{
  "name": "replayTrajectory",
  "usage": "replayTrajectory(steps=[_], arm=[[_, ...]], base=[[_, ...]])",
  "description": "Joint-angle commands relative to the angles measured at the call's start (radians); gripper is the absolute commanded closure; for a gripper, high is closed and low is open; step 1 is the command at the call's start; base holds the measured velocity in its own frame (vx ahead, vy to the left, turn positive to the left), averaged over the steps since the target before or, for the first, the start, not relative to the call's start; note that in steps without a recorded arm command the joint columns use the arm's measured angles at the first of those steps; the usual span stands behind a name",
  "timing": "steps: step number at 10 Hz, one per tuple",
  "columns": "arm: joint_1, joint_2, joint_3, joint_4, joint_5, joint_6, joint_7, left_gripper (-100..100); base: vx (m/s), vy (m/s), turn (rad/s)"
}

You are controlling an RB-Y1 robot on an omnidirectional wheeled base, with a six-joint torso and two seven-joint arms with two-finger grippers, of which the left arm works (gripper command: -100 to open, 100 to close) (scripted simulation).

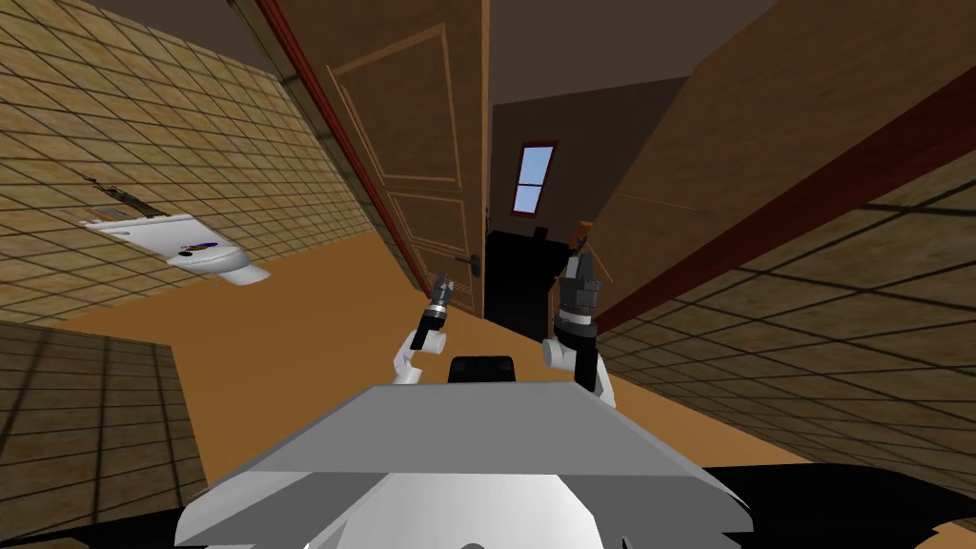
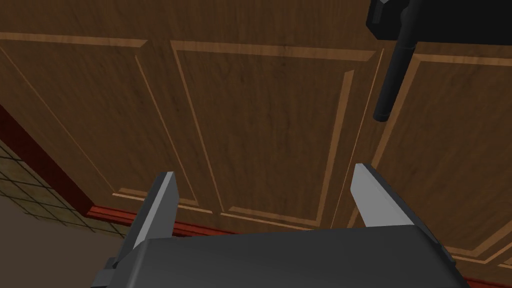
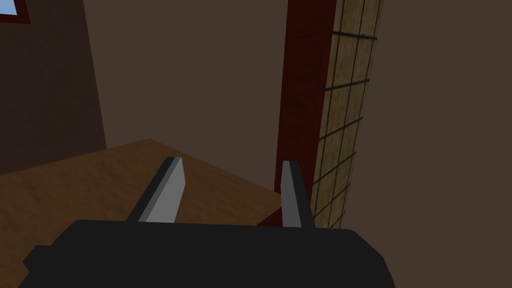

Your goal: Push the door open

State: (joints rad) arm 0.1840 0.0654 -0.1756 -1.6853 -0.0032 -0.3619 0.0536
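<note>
- Brown wood panelling is all that lies ahead of the left gripper: the door stands square across its line of reach, close in front of the tips.
- Its fingers are spread wide with nothing between them.
- In the head view the door stands ajar. Its free edge is near the middle, and beside that edge a gap shows a black area.
- The left gripper is just beside the door's face, close to the dark lever handle near that free edge.
- From the left wrist, the handle is a slim black bar lying along the door's face, off to one side, beyond the line of one finger rather than between the two.
- The right gripper points at the gap, not at the panel. Its fingers are apart and hold nothing, with a dark red frame beyond them.
- I judge the left arm the nearer one. A straight push forward on the panel near the handle side should swing the door wider.
</note>
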Motion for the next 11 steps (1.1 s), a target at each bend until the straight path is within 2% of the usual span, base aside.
replayTrajectory(steps=[1, 6, 11], arm=[[-0.017, 0.003, -0.014, 0.034, -0.002, 0.016, 0.003, -100], [-0.078, 0.008, -0.050, 0.154, -0.006, 0.046, 0.012, -100], [-0.130, 0.008, -0.080, 0.254, -0.010, 0.071, 0.019, -100]], base=[[0.100, 0.108, -0.081], [0.078, 0.103, -0.085], [0.073, 0.106, -0.074]])
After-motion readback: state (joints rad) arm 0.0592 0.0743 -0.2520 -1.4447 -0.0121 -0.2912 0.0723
